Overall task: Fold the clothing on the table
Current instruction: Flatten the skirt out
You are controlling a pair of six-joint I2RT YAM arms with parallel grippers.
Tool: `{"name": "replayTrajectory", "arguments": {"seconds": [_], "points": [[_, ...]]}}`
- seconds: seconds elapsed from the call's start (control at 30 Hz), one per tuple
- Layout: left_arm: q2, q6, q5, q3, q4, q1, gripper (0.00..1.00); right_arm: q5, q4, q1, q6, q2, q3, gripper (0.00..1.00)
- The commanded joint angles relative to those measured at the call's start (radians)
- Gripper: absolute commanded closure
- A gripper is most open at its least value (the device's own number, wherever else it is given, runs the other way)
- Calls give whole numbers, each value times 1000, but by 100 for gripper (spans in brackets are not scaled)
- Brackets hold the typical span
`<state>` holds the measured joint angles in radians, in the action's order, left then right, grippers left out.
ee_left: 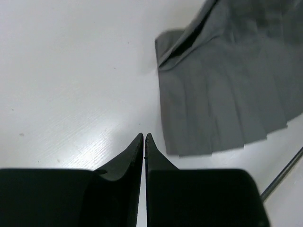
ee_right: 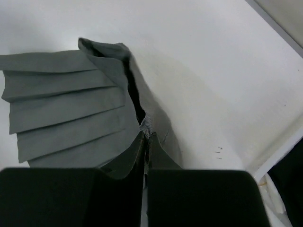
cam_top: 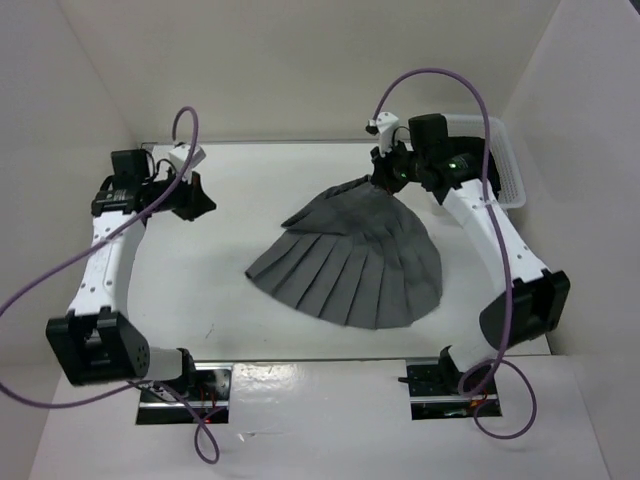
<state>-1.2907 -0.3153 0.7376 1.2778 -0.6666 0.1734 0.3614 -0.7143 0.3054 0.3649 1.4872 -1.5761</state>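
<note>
The skirt [cam_top: 355,260] lies right of centre on the surface [cam_top: 200,300], spread as a fan. Its long axis runs from the narrow waistband [cam_top: 362,186] at the far end to the wide hem [cam_top: 340,312] towards the near edge, leaning a little to the left. The right jaws are closed on the skirt at the waistband end. The right wrist view shows grey cloth pinched between the tips and bunched up just ahead of them, so the right arm [cam_top: 490,225] is already at the far tip of that axis. The left jaws are all but closed on nothing and hover over bare surface well to the left of the fan. In the left wrist view the skirt lies ahead and to the right, with its near left corner the closest part. The next move likely turns on this: the held end sits far and right, and the free hem sits near and left. A fold along the axis would carry the waistband towards the hem, and the left arm [cam_top: 110,250] must first cross rightward to help.
</note>
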Motion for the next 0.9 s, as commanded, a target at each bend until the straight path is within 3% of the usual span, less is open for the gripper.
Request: {"name": "replayTrajectory", "arguments": {"seconds": [0.0,0.2,0.47,0.8,0.87], "points": [[-126,-8,-67,37,139,-44,91,-97,188,6,3,83,-21,100],[-379,-8,-58,224,137,-112,93,-165,249,28,3,327,-165,100],[-511,19,-112,264,202,-135,91,-330,314,-2,-33,562,-298,100],[-555,48,-103,288,202,-155,84,-634,378,-147,-55,605,-343,100],[-555,48,-112,288,193,-164,78,-688,378,-169,-55,617,-352,77]]}}
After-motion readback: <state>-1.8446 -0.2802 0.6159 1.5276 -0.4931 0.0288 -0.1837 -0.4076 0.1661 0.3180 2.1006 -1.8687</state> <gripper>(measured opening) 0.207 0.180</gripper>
